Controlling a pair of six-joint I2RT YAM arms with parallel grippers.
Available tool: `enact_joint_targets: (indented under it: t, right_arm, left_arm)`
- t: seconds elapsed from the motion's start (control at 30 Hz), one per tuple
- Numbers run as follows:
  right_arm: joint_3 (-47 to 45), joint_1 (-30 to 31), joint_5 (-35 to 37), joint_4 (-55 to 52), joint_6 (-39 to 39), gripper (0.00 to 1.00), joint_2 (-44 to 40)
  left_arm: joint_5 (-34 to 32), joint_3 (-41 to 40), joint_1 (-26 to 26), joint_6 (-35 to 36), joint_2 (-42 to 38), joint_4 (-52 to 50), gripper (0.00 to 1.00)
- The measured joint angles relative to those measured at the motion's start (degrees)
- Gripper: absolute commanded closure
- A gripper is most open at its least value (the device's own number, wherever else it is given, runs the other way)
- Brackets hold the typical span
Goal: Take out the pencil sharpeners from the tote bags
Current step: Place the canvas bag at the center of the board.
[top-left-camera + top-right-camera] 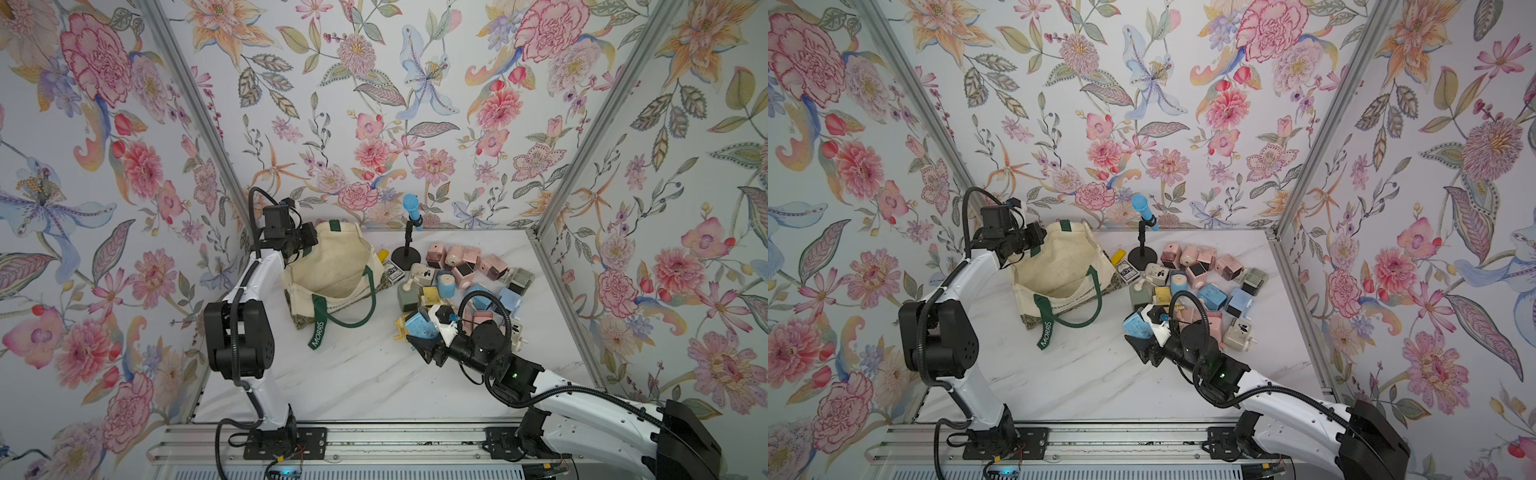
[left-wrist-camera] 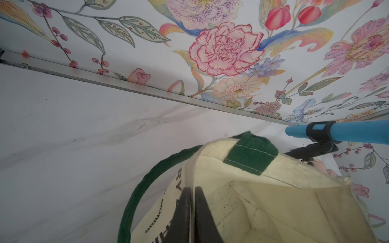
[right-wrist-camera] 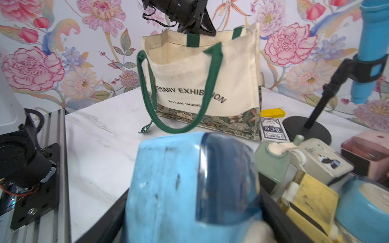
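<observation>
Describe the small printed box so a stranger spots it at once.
Find the cream tote bag. Between its leafy-patterned end and the round black stand base sits a small box. Unlike the plain yellow bar beside it, it is dark blue with white print.

tote bag (image 1: 332,266): cream | handles (image 1: 319,316): dark green | walls (image 1: 415,124): floral | table (image 1: 353,374): white marble

- Open marble tabletop (image 1: 357,374) lies between tote bag (image 1: 332,266) and pencil sharpeners (image 1: 463,270).
- Microphone stand (image 1: 406,255), card box (image 1: 389,268), yellow bar (image 1: 382,254) crowd the rear gap.
- Left gripper (image 1: 308,248) pinches the bag's rim; mouth gapes.
</observation>
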Motion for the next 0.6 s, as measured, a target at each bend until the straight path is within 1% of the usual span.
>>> enact_joint_targets:
  t: [0.03, 0.1, 0.17, 0.23, 0.27, 0.3, 0.37, 0.47, 0.6]
  right_arm:
    - [-0.31, -0.92, 0.20, -0.28, 0.52, 0.37, -0.15]
    - [-0.66, -2.54, 0.17, -0.48, 1.42, 0.37, -0.13]
    - [-0.76, -3.69, 0.15, -0.70, 2.10, 0.37, -0.02]
    - [-0.76, -4.02, 0.13, -0.68, 2.38, 0.37, 0.48]
    - [-0.76, -4.02, 0.13, -0.68, 2.51, 0.37, 0.96]
    - [-0.76, -4.02, 0.07, -0.68, 2.58, 0.37, 1.49]
    - [-0.76, -4.07, -0.07, -0.68, 2.73, 0.37, 2.73]
    - [-0.76, -4.26, -0.35, -0.68, 2.73, 0.37, 4.09]
    - [-0.76, -4.37, -0.50, -0.61, 2.73, 0.37, 4.37]
  left_arm:
    - [0.76, 1.77, 0.72, -0.02, 1.84, -0.59, 0.76]
    - [2.01, 4.87, 1.81, 0.26, 4.76, -2.05, 0.63]
    - [2.84, 7.58, 2.84, 0.50, 7.19, -4.09, 0.47]
    - [3.08, 8.52, 3.67, 0.83, 7.87, -5.77, 0.37]
    - [3.04, 8.70, 4.11, 0.72, 7.87, -6.58, 0.26]
    - [2.99, 8.92, 4.46, 0.94, 7.78, -7.10, 0.23]
    - [1.92, 9.25, 5.01, 0.87, 7.37, -7.69, 0.12]
    - [0.28, 8.79, 5.22, 0.59, 5.42, -8.24, 0.09]
    - [-0.37, 6.99, 5.22, 0.17, 0.68, -7.43, 0.08]
